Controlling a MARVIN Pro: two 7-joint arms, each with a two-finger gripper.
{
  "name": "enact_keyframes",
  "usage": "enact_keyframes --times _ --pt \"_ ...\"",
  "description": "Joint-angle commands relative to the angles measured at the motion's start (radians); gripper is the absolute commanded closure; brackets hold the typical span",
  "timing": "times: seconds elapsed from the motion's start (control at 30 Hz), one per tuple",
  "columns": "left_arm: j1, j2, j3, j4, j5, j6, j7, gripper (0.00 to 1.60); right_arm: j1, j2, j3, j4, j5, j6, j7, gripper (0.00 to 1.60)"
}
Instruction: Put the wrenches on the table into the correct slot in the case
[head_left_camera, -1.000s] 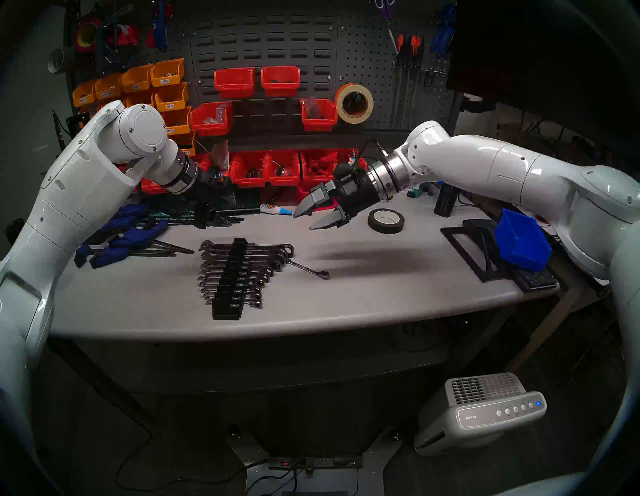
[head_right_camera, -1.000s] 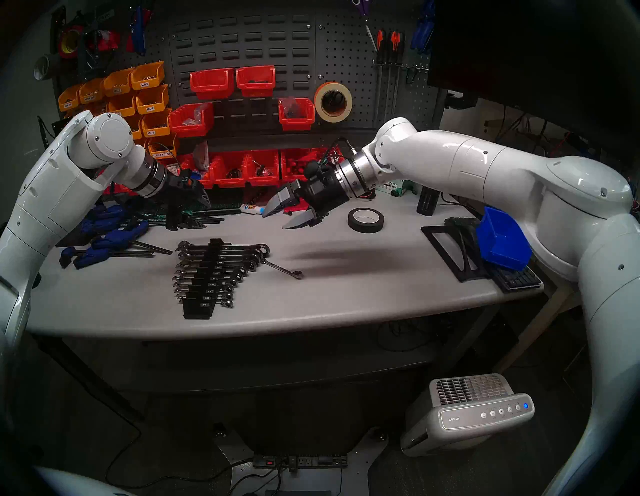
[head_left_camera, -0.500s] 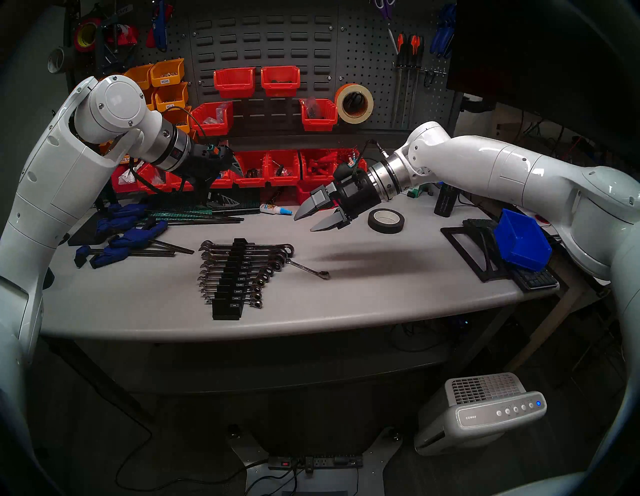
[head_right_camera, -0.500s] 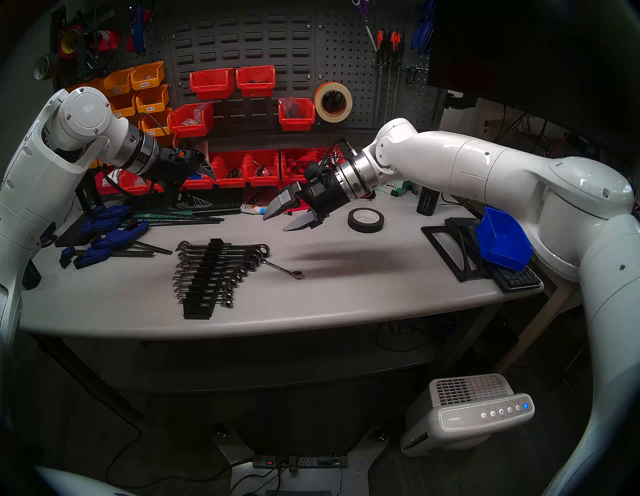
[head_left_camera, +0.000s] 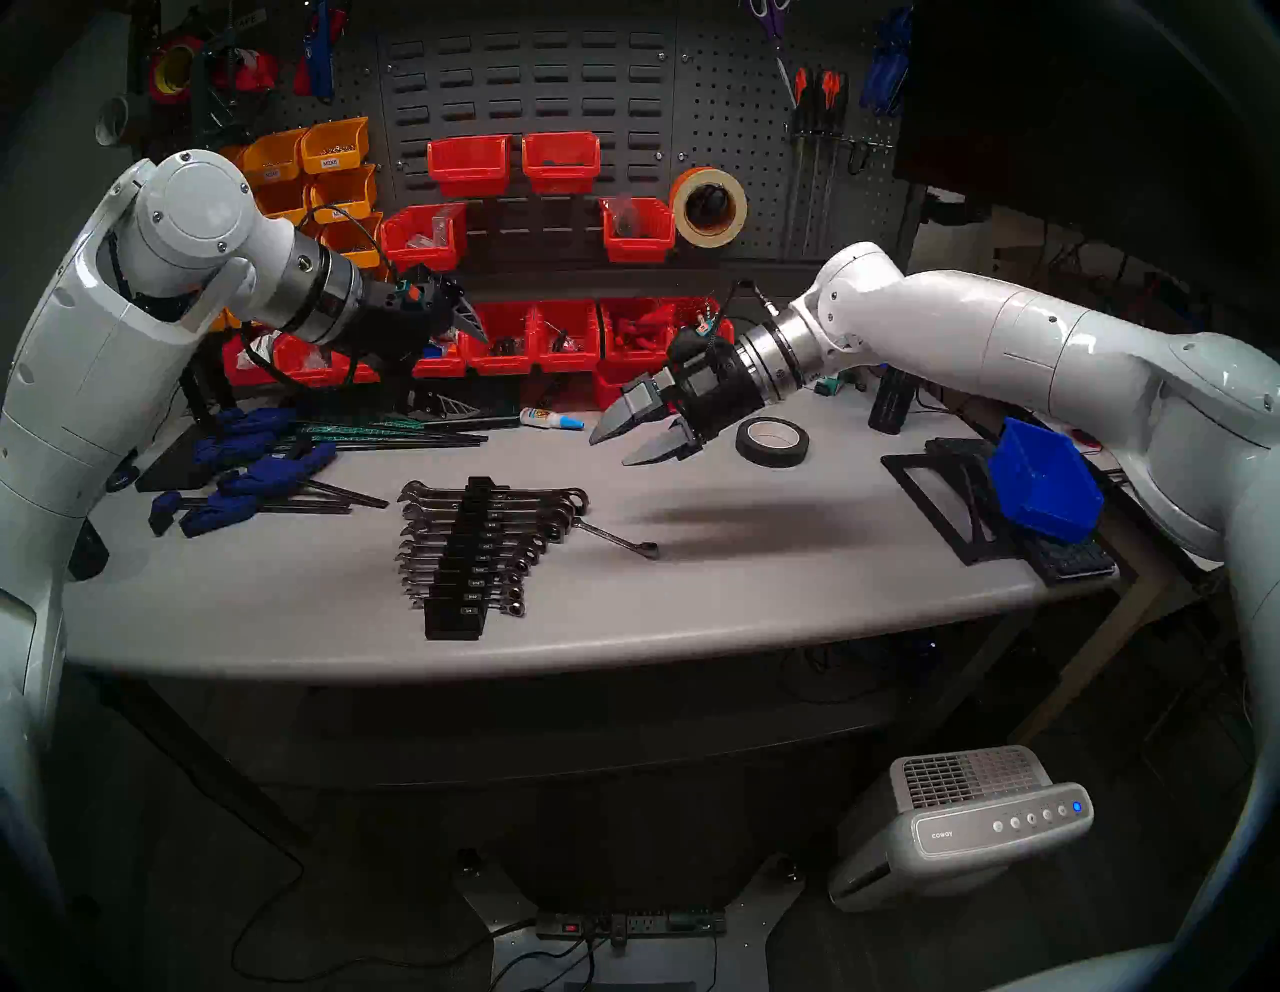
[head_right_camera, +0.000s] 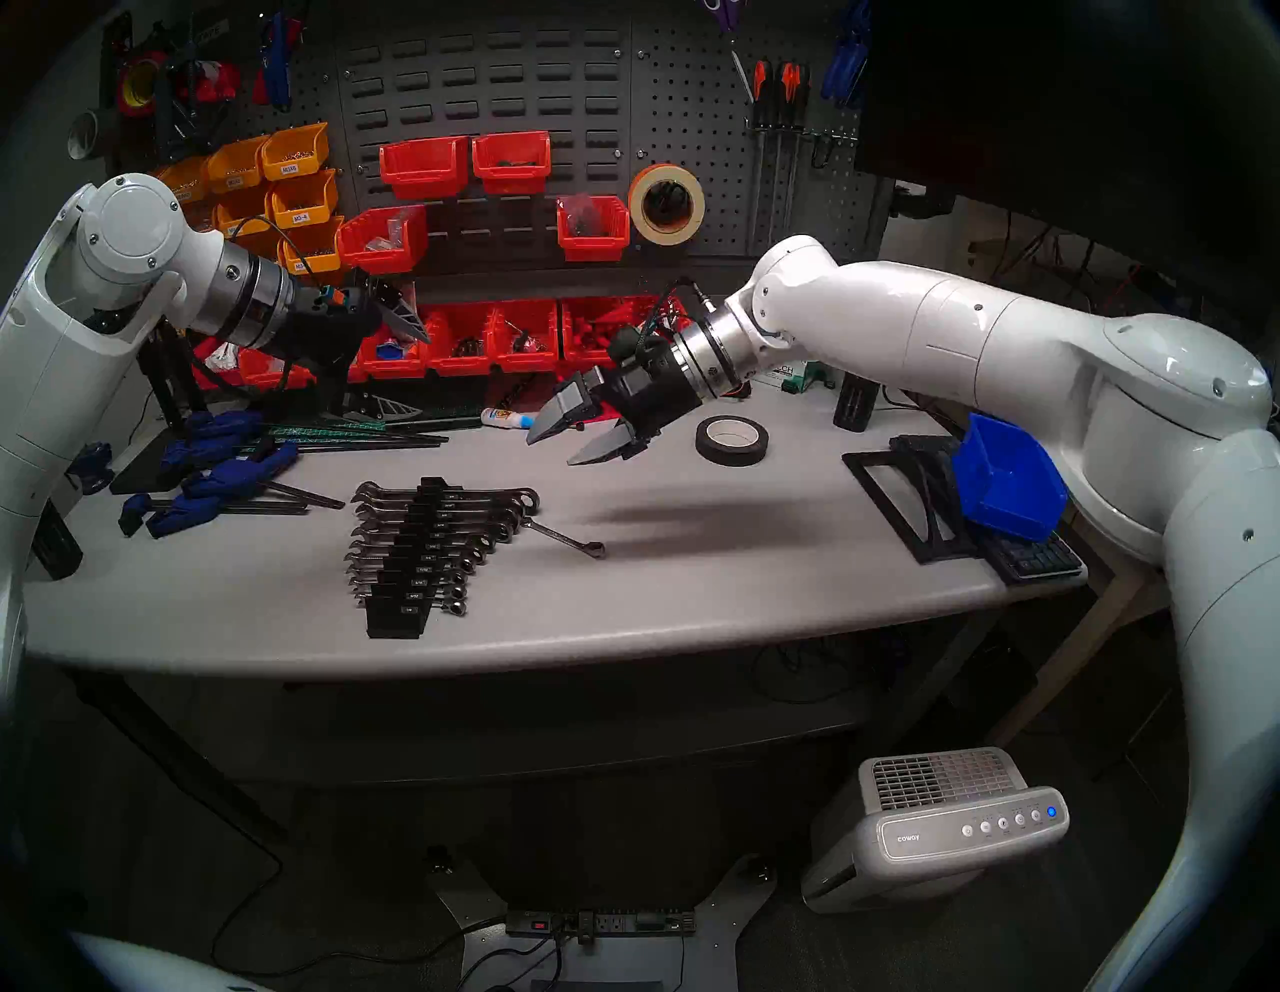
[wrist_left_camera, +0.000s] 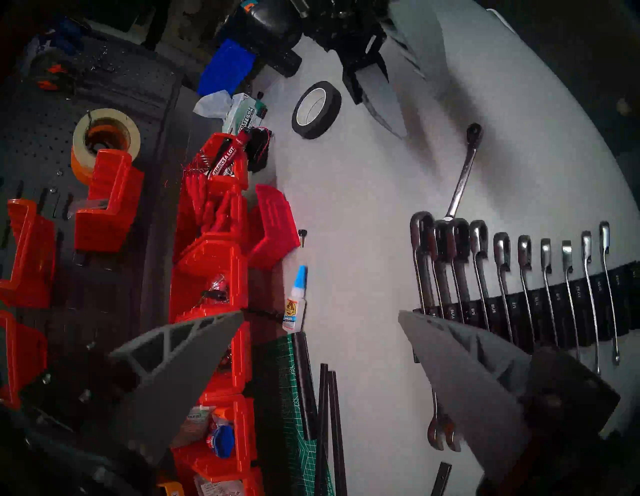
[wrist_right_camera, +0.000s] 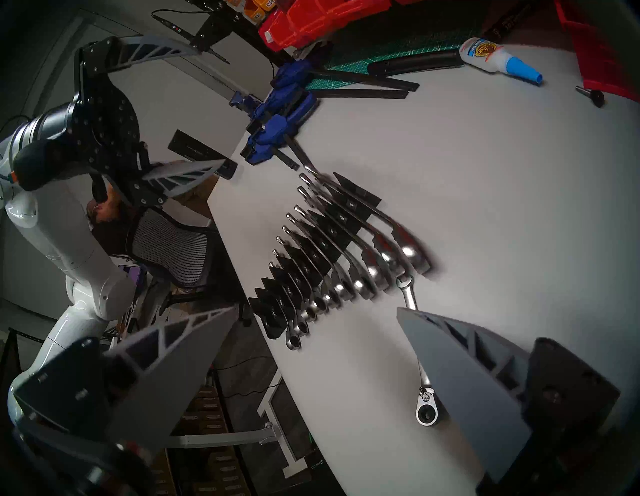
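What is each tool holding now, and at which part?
Nothing: left tool and right tool are both open and empty; one small wrench lies loose on the table.

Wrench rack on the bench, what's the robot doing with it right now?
Nothing is held right now. The black wrench rack sits on the grey table, nearly full, with one small loose wrench lying just to its right. The right gripper hovers open above that area; the left gripper, also open and empty, is raised near the red bins.
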Motion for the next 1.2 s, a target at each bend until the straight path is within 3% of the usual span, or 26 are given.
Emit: enact_keyframes --times 0.0,1.17 --pt "0.019 0.031 -0.065 -0.041 -0.043 0.006 0.028 0.0 0.044 0.009 0.022 -0.003 -0.004 -0.002 0.084 0.0" --pt "0.2 0.078 -0.214 -0.143 -0.158 0.031 0.136 0.0 0.051 0.02 0.021 -0.022 -0.031 -0.002 0.097 0.0"
